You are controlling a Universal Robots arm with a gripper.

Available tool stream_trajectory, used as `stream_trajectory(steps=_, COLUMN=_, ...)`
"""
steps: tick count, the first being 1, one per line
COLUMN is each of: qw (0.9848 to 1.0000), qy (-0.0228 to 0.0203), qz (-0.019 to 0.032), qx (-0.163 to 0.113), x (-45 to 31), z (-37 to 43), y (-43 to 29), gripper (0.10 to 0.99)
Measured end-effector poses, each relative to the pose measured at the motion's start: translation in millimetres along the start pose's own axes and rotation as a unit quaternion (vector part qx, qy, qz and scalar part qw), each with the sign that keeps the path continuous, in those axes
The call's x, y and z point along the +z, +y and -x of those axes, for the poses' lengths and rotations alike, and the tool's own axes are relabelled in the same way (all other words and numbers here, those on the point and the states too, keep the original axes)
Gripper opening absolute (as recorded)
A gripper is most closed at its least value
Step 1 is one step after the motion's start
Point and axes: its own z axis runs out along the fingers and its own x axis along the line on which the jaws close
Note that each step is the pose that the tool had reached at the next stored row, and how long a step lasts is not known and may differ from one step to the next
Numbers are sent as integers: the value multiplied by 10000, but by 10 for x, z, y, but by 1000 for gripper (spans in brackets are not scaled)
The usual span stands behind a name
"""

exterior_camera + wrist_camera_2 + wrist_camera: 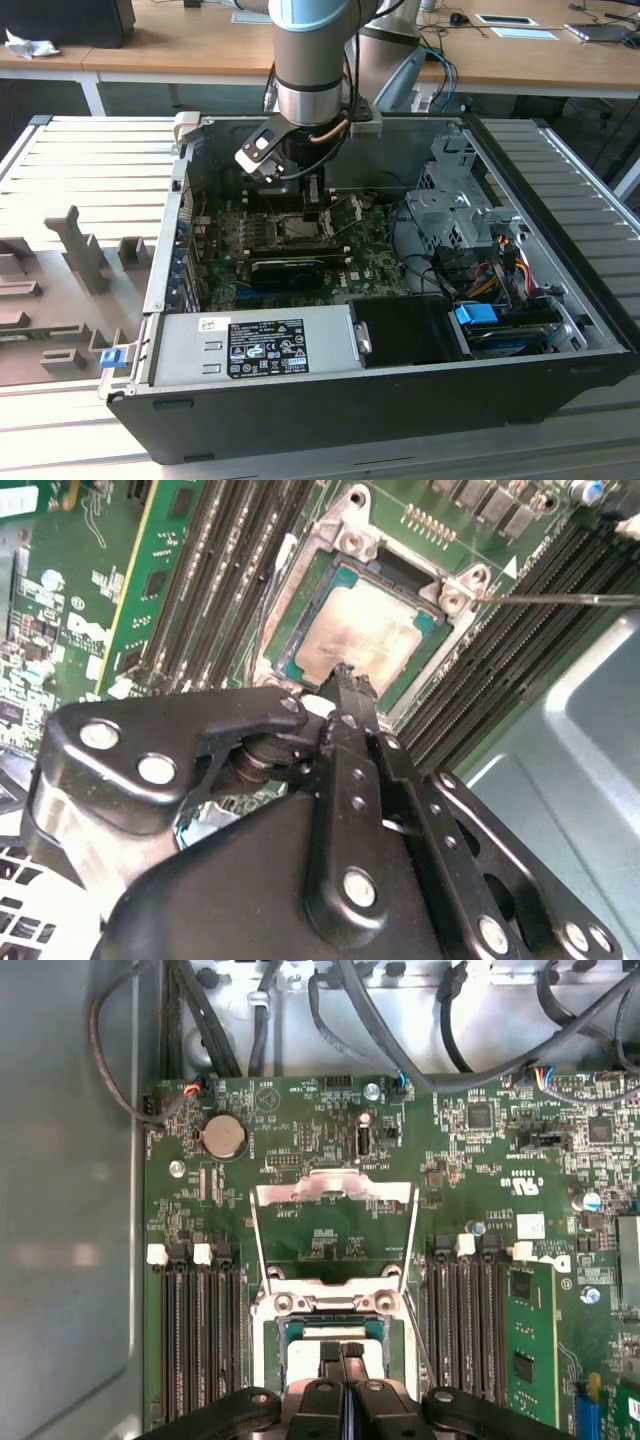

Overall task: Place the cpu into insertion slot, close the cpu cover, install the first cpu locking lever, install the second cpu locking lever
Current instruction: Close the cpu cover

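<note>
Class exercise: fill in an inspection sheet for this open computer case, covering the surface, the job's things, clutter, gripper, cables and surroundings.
Surface: green motherboard inside an open black case, which sits on a ribbed grey table.
Job's things: the cpu lies in its socket; the cpu cover is swung open, away from the socket.
Clutter: grey shaped blocks on the table at the exterior view's left.
Grippers: the gripper is at the cpu's edge, fingers shut with nothing between them; contact cannot be told.
Cables: black cables run along the board's edge; coloured wires by the drive bay.
Surroundings: wooden desks behind the table.
</note>
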Motion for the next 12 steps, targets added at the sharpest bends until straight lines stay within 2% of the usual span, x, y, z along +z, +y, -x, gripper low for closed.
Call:
stream_trajectory(steps=3, qw=10000, qy=0, qz=-3, qx=0, x=-12, z=-1, y=1, gripper=106)
stream_trajectory(steps=8, qw=10000, qy=1, qz=-3, qx=0, x=-111, z=-2, y=8, gripper=106)
stream_trajectory(steps=10, qw=10000, qy=0, qz=-3, qx=0, x=-192, z=-3, y=14, gripper=106)
stream_trajectory(steps=12, qw=10000, qy=0, qz=-3, qx=0, x=-330, z=-5, y=23, gripper=106)
